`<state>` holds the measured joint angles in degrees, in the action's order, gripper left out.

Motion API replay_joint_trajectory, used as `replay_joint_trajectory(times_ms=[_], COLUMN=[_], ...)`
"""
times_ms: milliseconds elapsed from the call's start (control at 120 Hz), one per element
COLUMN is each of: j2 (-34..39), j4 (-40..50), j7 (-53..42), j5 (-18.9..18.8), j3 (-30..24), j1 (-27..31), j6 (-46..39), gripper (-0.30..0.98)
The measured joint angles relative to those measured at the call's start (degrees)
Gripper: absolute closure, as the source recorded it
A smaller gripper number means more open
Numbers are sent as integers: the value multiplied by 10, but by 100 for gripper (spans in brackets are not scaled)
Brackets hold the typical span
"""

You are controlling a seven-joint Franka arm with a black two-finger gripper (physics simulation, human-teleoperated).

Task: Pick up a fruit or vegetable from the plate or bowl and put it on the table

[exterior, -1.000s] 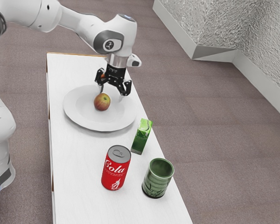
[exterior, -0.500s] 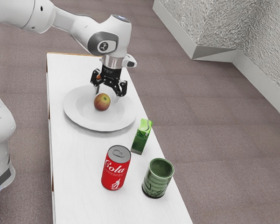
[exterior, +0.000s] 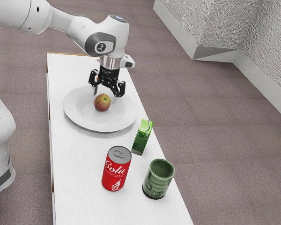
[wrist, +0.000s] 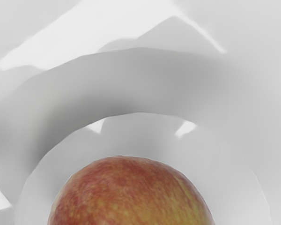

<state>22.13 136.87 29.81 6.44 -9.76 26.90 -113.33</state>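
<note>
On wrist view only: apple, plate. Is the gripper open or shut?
Observer: Open. In the exterior view the gripper's fingers stand apart, down by the apple.
Operator: Copy. What's on the table besides the plate?
Observer: A red cola can, a green carton and a green cup, all upright.
Operator: Which of those three is nearest the plate?
Observer: The carton. It stands off the rim, with bare table between them.
</note>
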Motion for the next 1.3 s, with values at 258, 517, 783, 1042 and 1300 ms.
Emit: replay_joint_trajectory(times_ms=[258, 517, 783, 1042, 1300], j2=[-1, -3, -4, -3, -3], j4=[5, 15, 25, 32, 37], j7=[0, -1, 0, 0, 0], j5=[1, 4, 7, 9, 9], j3=[0, -1, -1, 0, 8], j1=[-2, -5, -10, -10, -12], j6=[0, -5, -14, -20, -22], gripper=[0, 0, 0, 0, 0])
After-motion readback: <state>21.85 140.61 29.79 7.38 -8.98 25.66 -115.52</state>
